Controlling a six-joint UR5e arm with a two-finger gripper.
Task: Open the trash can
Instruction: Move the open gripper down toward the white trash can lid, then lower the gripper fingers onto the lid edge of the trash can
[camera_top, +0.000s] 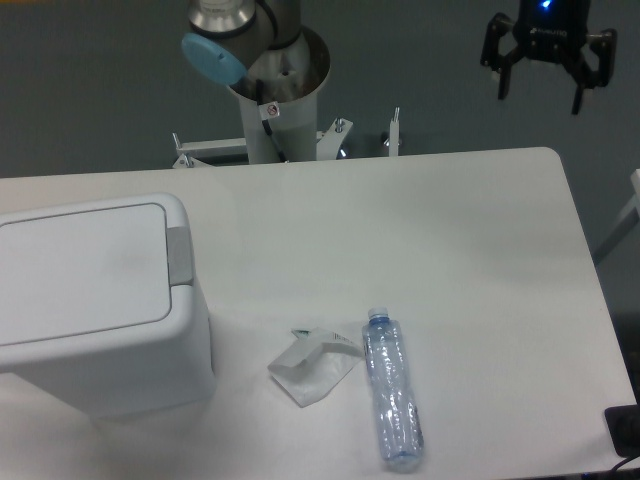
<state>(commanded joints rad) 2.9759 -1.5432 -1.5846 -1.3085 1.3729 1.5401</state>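
So, starting at the far left, the bin (95, 310) sits on the table (450, 230), its left side cut off by the frame edge. Lid (80, 272) is down flat, closed, and the small grey tab (180, 254) shows on the bin's right rim. Just right of the bin, down toward the near edge, lies a crumpled white carton (312, 366) with a bit of green print on it, flattened on the tabletop. Touching or very nearly touching the carton's right side is a clear bottle (392, 400), lying on its side, blue cap pointing away from us toward the back. Behind the bin and to its right, past the table's far edge, the arm base (280, 100) rises, with a pale blue cap (212, 58) on the joint. Further right still, well away from the bin and high above the table's far right corner, hangs the gripper (548, 88), dark, with a blue light on top. Its fingers are spread wide apart and nothing is between them. A dark object (623, 430) peeks in at the bottom right corner, too cropped to make out
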